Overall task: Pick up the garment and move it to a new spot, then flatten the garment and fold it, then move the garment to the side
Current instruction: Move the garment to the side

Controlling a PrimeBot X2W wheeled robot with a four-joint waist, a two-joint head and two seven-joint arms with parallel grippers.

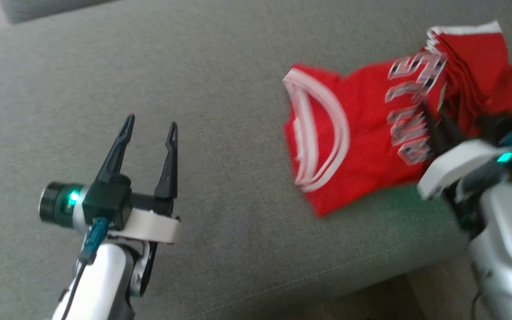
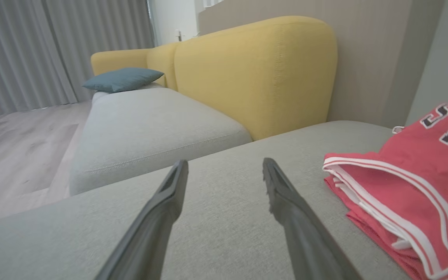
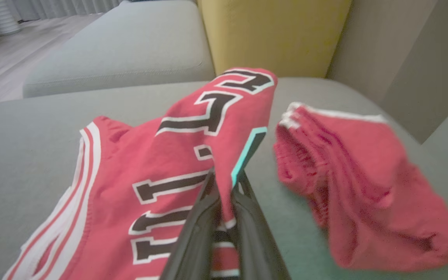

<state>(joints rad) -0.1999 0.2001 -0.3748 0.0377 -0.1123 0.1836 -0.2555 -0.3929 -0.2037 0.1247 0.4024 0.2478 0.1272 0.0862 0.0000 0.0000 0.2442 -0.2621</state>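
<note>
The garment (image 1: 362, 133) is a red jersey with white trim and dark lettering, lying crumpled on the right part of the grey sofa seat (image 1: 220, 66). My right gripper (image 1: 434, 120) is shut on a fold of the garment (image 3: 193, 163) in its lettered middle, and the pinched cloth rises as a ridge above the fingers (image 3: 196, 229). My left gripper (image 1: 150, 121) hovers open over bare seat well to the left of the garment, with nothing between its fingers (image 2: 161, 210). From the left wrist camera the garment (image 2: 410, 186) lies to the right of that gripper (image 2: 224, 167).
A yellow sofa backrest (image 2: 255, 74) rises behind the seat, with a second grey seat (image 2: 146, 124) and a blue cushion (image 2: 123, 79) further off. The seat's front edge (image 1: 362, 284) drops to a wooden floor (image 2: 18, 147). Grey curtains (image 2: 33, 50) hang in the background.
</note>
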